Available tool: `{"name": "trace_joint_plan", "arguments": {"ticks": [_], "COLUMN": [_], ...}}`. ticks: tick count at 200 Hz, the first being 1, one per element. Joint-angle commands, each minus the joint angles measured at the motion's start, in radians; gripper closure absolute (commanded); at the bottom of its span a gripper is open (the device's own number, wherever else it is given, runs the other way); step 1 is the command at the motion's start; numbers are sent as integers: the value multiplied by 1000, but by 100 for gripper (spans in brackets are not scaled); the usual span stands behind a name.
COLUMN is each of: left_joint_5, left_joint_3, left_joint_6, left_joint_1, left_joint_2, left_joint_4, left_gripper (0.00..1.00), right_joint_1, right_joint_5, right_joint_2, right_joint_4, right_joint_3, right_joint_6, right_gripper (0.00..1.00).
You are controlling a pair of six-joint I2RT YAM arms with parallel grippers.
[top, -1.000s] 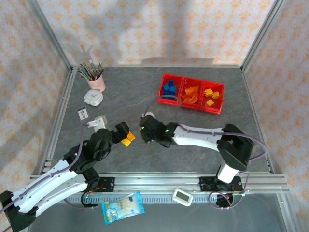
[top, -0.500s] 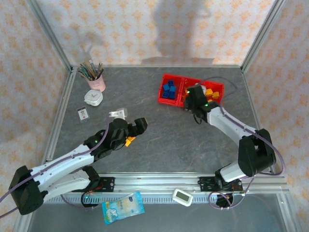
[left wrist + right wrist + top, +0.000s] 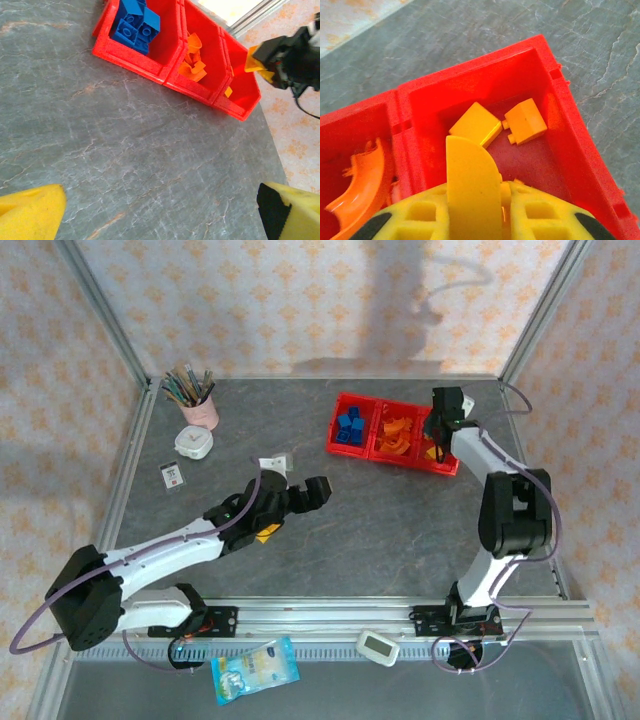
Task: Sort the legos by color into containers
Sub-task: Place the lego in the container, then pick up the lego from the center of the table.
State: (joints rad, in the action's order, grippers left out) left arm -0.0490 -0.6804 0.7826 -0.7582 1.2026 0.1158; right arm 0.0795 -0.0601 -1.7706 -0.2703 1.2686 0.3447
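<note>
Yellow lego (image 3: 470, 180), smooth plastic w/ a rounded top edge, is clamped betw. my R fingers (image 3: 437, 428), over the right-end compartment of the red tray (image 3: 130, 62). The tray is glossy plastic w/ finely textured walls and 3 square compartments. Below the held piece lie two chunky yellow blocks (image 3: 476, 125). Middle compartment: curved orange arches (image 3: 192, 65). Left end: blue studded bricks (image 3: 132, 25). My L fingers (image 3: 305, 496) are spread wide apart, nothing betw. them, over the grey veined stone-look bench (image 3: 125, 150), well apart from the tray. A yellow brick (image 3: 266, 533) lies on the bench close by my L arm.
</note>
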Motion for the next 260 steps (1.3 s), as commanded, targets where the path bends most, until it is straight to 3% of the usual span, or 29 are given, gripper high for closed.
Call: {"name": "trace_joint_plan", "arguments": {"ticks": [1,38,89,179,260], "left_joint_5": [-13,-2,34,184,300], "left_joint_3": [-34,-29,16,119,142], "left_joint_6": [-27,-31,-18,8,93], "left_joint_1": [6,14,27,52,59], "left_joint_2": [6,-10,-84,-374,-617], "left_joint_4": [42,33,26,-218,-540], "left_gripper": [1,1,1,1,1], "right_joint_1": [-6,-6,67,508,856], "right_joint_5": [-18,-14,93,125,146], "right_joint_2": [-50,-27,115,229,79], "right_joint_4": [-19,-26,-17,14,87], "right_joint_3": [67,76,-5,-161,-145], "right_joint_6": [-29,-34,-28,-59,-97], "right_gripper": [68,53,46,33,24]}}
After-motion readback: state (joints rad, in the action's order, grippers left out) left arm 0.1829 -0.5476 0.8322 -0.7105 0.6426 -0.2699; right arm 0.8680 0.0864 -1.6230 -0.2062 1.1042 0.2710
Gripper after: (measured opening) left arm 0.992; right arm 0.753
